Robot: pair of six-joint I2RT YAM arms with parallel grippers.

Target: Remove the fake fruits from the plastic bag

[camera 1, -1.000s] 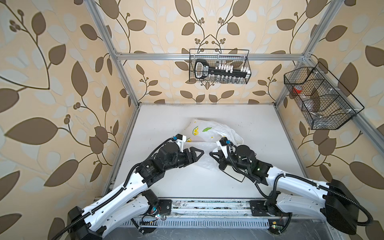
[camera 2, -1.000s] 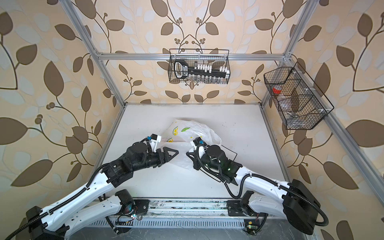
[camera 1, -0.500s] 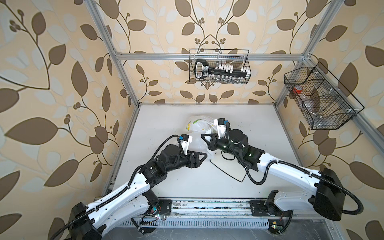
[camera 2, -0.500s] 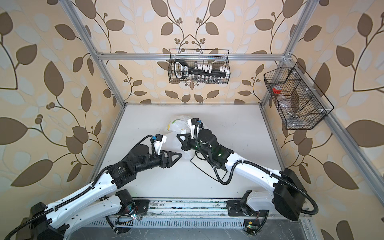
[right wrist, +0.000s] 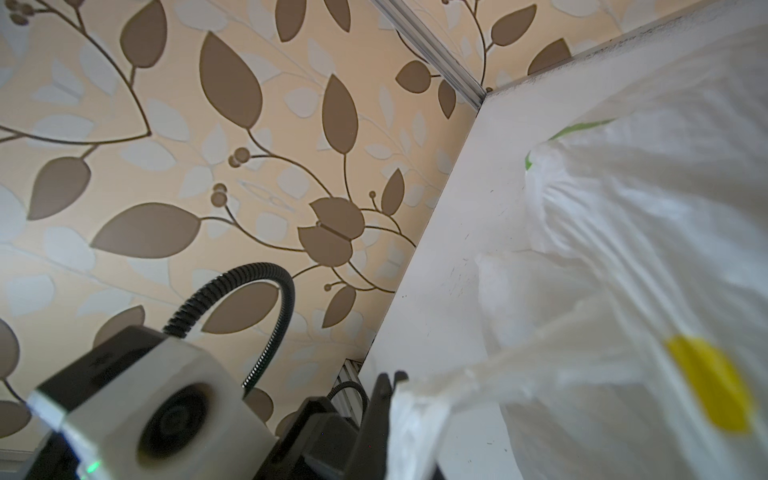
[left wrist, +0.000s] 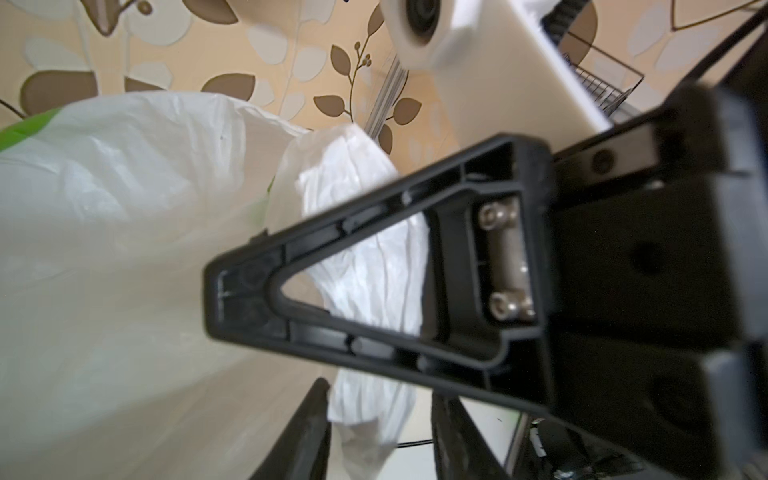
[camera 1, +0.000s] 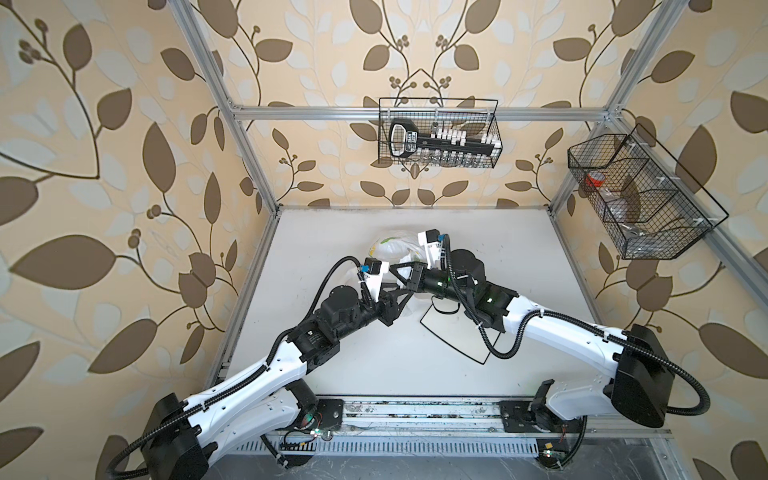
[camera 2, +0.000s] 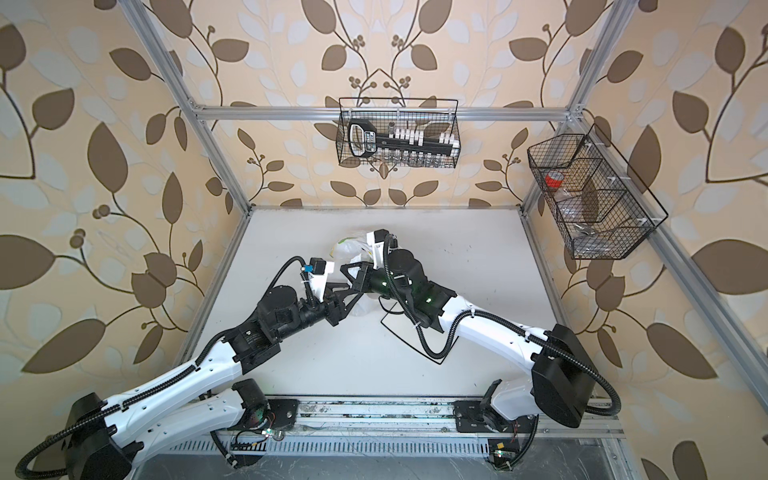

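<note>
Two arms meet over the middle of the table (camera 1: 365, 357). Starting on the left, your left arm stretches up and to the right, with the left gripper (camera 1: 402, 293) aimed at the plastic bag (camera 1: 388, 249). In the left wrist view its fingers (left wrist: 309, 428) stand partly apart and a hanging fold of the bag sits between them. The plastic brushes one finger and a gap shows beside the other, so nothing there looks pinched.

The bag is bunched at mid-table, slightly toward the back wall. One lump of it lies beyond the grippers and more white plastic shows beneath them in both top views. The fake fruits are hidden from every view. A blurred yellow patch shows on the plastic in the right wrist view, but you cannot tell whether it is print or something inside.

Your right gripper (camera 1: 397, 269) comes in from the right, and its tips lie just beside the left one's. Its jaws are closed on the bag, and in the right wrist view a strip of plastic runs taut from its finger (right wrist: 384, 399).

Further right, under the right arm, lies a white plate (camera 1: 453, 343) with a black rim. A wire basket (camera 1: 640, 208) hangs on the right-hand wall.
</note>
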